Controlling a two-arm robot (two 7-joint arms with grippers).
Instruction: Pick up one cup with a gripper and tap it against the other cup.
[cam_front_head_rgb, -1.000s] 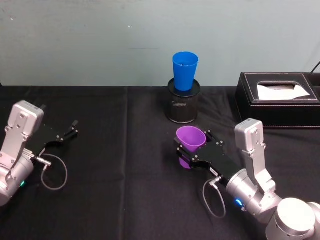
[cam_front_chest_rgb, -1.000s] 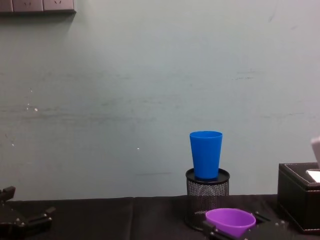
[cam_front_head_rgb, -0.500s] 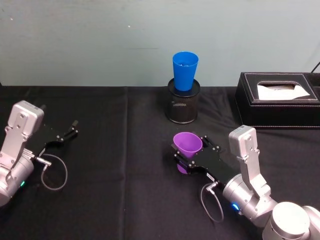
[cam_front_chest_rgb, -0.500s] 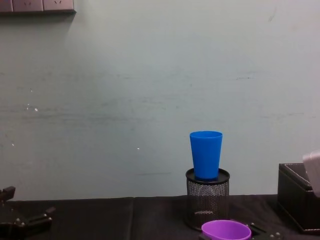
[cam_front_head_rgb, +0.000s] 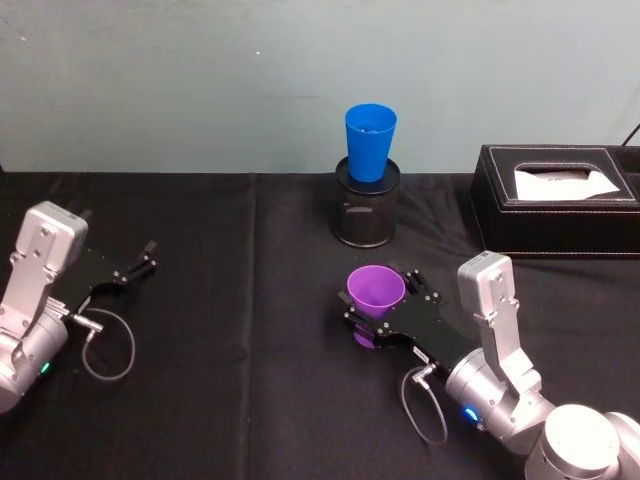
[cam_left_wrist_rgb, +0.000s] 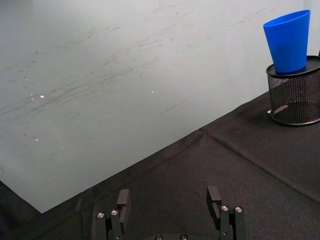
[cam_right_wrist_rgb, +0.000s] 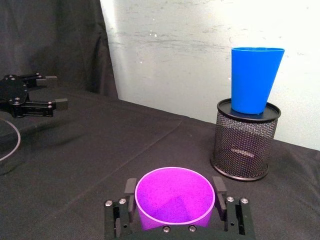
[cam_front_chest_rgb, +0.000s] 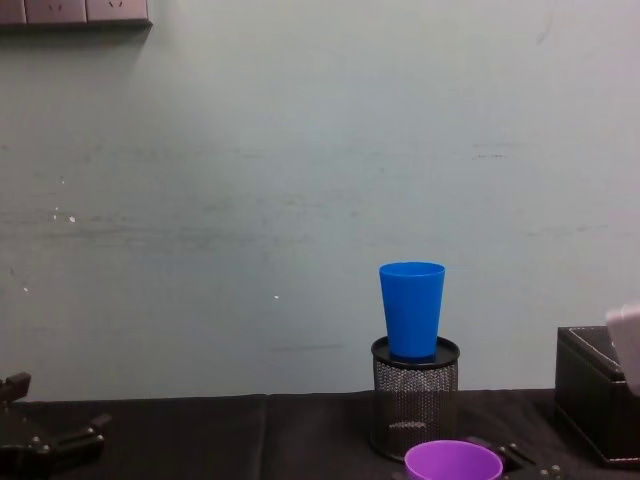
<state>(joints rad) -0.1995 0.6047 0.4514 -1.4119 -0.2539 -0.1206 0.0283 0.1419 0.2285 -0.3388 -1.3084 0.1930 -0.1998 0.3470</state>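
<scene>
Right wrist view: right pincer (cam_right_wrist_rgb: 174, 200) stands open around the purple cup (cam_right_wrist_rgb: 175, 197), mouth up.

The other cup (cam_front_head_rgb: 369, 141) stands on the mesh holder (cam_front_head_rgb: 366, 212) at the tabletop's (cam_front_head_rgb: 230, 300) back. The one cup (cam_front_head_rgb: 375, 297) sits before it, between the right hand's (cam_front_head_rgb: 372, 312) fingers. A box (cam_front_head_rgb: 555, 200) lies right.

purple cup (cam_front_head_rgb: 376, 293) — smooth, tapered, upright, mouth up, loose between the right gripper (cam_front_head_rgb: 383, 314) fingers near the worktop's middle | blue cup (cam_front_head_rgb: 369, 142) — plain, tapered, upright, seated on the black mesh holder (cam_front_head_rgb: 366, 214) behind it, well apart
</scene>
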